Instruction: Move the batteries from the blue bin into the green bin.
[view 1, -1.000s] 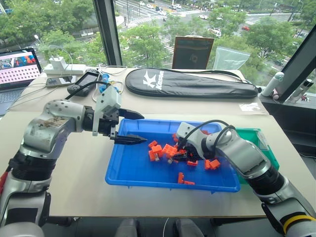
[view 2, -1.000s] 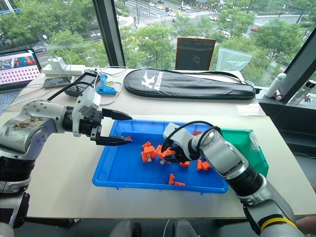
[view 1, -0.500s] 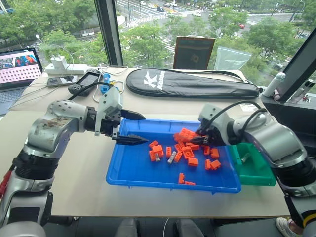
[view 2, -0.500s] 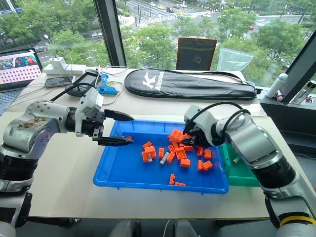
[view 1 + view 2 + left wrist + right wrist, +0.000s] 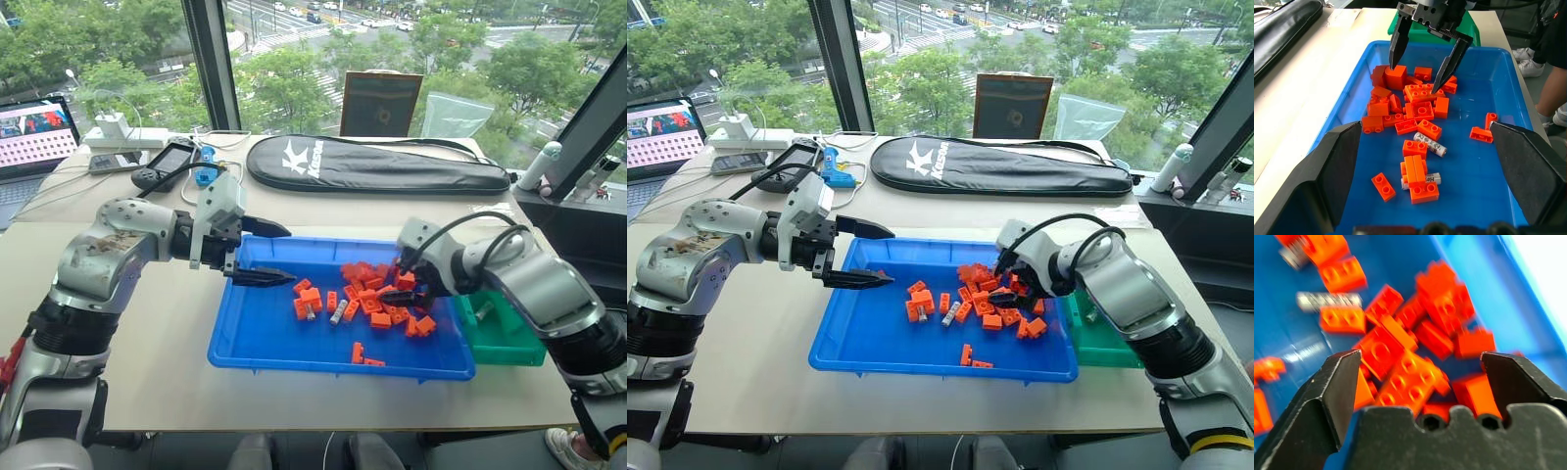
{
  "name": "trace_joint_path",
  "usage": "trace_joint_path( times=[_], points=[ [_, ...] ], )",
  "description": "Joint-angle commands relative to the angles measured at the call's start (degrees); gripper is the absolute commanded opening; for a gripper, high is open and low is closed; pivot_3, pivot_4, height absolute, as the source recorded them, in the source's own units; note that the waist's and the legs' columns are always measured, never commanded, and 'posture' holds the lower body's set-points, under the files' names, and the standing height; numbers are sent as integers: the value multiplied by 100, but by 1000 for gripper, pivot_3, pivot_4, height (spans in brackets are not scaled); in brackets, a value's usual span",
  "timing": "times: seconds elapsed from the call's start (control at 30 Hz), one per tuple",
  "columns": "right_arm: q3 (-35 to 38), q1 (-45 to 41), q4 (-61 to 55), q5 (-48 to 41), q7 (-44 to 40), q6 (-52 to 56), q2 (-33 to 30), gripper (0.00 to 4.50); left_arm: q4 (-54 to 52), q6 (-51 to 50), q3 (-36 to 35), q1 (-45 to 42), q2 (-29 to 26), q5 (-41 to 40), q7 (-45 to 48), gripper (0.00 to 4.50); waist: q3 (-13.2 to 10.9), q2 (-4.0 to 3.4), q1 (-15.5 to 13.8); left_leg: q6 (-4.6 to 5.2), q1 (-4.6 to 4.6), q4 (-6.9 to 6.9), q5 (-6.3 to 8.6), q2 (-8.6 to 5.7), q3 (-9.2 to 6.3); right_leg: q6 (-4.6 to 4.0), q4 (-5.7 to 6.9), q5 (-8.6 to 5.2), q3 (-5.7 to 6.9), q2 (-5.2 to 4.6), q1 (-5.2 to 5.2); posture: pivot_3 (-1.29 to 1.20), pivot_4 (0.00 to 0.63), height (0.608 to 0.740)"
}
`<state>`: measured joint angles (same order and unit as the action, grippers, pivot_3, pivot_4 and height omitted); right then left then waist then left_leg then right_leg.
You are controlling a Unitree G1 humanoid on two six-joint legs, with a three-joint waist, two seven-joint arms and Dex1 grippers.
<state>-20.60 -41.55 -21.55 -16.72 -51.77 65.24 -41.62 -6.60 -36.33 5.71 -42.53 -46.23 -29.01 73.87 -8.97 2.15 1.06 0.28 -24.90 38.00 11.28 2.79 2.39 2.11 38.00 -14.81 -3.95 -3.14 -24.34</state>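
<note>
My right hand [image 5: 1425, 61] hangs wide open and empty over the orange bricks [image 5: 1418, 105]. Two batteries [image 5: 1429, 145] lie in the blue bin [image 5: 255, 338]; at least one lies in the green bin [image 5: 509, 338] to the right. My left hand [image 5: 257, 253] is open too.

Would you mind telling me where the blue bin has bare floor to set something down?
The blue bin is bare along its left third, under the open left pincer, and in the near strip apart from two stray bricks. The centre-right is crowded: orange bricks piled below the open right pincer, with two batteries among them.
</note>
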Motion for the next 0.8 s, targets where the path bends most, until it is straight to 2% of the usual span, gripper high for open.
trace_joint_path(
  times=[0.03, 0.2, 0.43, 0.47, 0.7, 0.8],
  points=[
    [-100, 50, -305, -140, 244, 264, 283, 4487, -137, 16, -66, -152, -37, -4, -4, 4500, 0, 0, -9, 0, -1, 0, 0, -1, -1, 0, 0, 0, 1, -1, 0, 0, 150, 733],
    [-158, 70, -291, -243, 365, 461, 452, 4487, -135, 7, -69, -163, -55, -4, -4, 4500, 0, 0, -39, 0, -2, 3, 0, -6, 0, 0, -1, 0, 1, -6, 4, 0, 150, 733],
    [-369, 10, 38, -97, 488, 322, 328, 4487, -156, -23, -64, -207, -30, -25, -24, 4500, 0, 0, -23, 0, -1, 3, 0, -3, 0, 0, 0, 0, 2, -3, 1, 0, 150, 733],
    [-393, 30, 71, -91, 509, 299, 346, 3983, -152, -15, -63, -205, -32, -21, -20, 4500, 0, 0, -19, 0, -2, 3, 0, -3, 0, 0, 0, 0, 2, -2, 1, 0, 150, 733],
    [-475, 224, 306, -47, 674, 191, 517, 1789, -153, 14, -51, -186, -34, 6, -21, 4500, 0, 0, -17, 0, -1, 3, 0, -3, -1, 0, -1, 0, 2, -2, 3, 0, 150, 733],
    [-413, 181, 245, -71, 664, 243, 477, 697, -145, 19, -51, -186, -38, 12, -18, 4500, 0, 0, -20, 0, 0, 3, 0, -2, -1, 0, 0, 0, 2, -2, 3, 0, 150, 733]
  ],
)
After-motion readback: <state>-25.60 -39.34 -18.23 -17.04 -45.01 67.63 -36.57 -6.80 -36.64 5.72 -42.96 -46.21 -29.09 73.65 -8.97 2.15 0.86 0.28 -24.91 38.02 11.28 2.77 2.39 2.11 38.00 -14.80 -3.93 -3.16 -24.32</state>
